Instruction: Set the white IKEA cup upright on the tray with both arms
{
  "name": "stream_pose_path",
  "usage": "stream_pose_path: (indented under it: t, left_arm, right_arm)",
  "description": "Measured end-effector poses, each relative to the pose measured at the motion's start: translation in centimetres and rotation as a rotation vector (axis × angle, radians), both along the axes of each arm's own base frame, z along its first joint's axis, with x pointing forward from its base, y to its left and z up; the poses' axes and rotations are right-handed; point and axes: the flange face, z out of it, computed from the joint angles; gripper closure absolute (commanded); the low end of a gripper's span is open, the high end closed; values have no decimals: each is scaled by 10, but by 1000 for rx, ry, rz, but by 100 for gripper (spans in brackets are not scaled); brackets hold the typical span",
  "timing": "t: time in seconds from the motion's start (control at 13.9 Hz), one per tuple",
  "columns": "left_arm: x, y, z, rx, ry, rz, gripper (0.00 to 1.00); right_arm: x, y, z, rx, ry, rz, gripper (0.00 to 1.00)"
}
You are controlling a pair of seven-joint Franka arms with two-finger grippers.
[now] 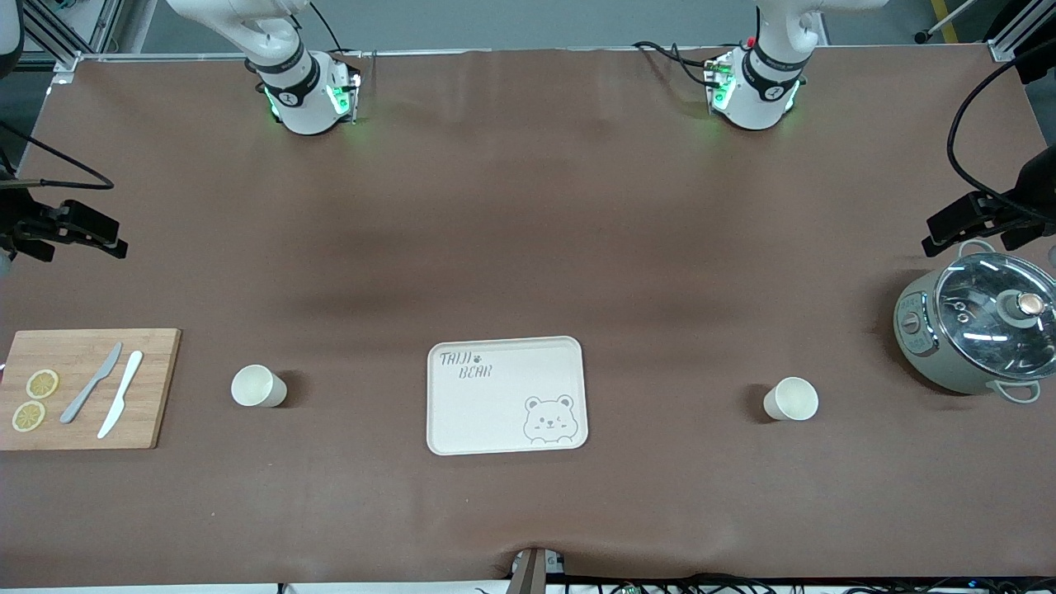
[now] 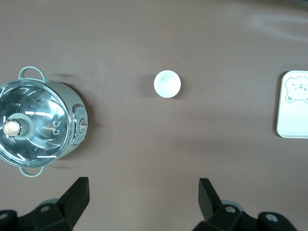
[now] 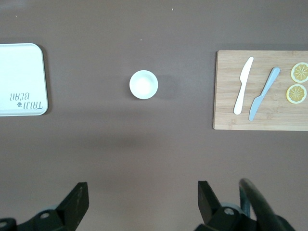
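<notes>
In the front view, the cream tray (image 1: 506, 396) is seen flat on the brown surface (image 1: 528, 247), with nothing on it. One white cup (image 1: 258, 386) is stood upright toward the right arm's end, and a second white cup (image 1: 791, 399) is stood upright toward the left arm's end, each well apart from the tray. A wooden board (image 1: 82, 388) with two knives (image 1: 107, 393) and two lemon slices (image 1: 35, 399) is seen at the right arm's end, and a pot with a glass lid (image 1: 978, 332) at the left arm's end. In the left wrist view, the left hand (image 2: 144, 197) is held wide open and empty, high over the bare surface near the second cup, with the pot and a corner of the tray in sight. In the right wrist view, the right hand (image 3: 143, 199) is also held wide open and empty, high over the surface near the first cup, between the tray and the board.
</notes>
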Motion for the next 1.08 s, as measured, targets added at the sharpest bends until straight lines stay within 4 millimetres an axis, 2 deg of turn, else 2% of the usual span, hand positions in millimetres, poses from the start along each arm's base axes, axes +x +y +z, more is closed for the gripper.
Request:
stream_pose_path:
  t: [0.57, 0.79, 0.93, 1.08]
  left_arm:
    - [-2, 7, 4, 0, -3, 5, 0]
    - [-3, 8, 2, 0, 4, 8, 0]
    - [-2, 8, -4, 1, 19, 8, 0]
    - [4, 8, -20, 3, 49, 9, 0]
  right_arm:
    - [2, 0, -1, -1, -4, -1, 0]
    - [11, 0, -11, -3, -16, 0, 0]
    - [20, 3, -24, -5, -10, 4, 0]
    - [25, 5, -34, -6, 0, 6, 0]
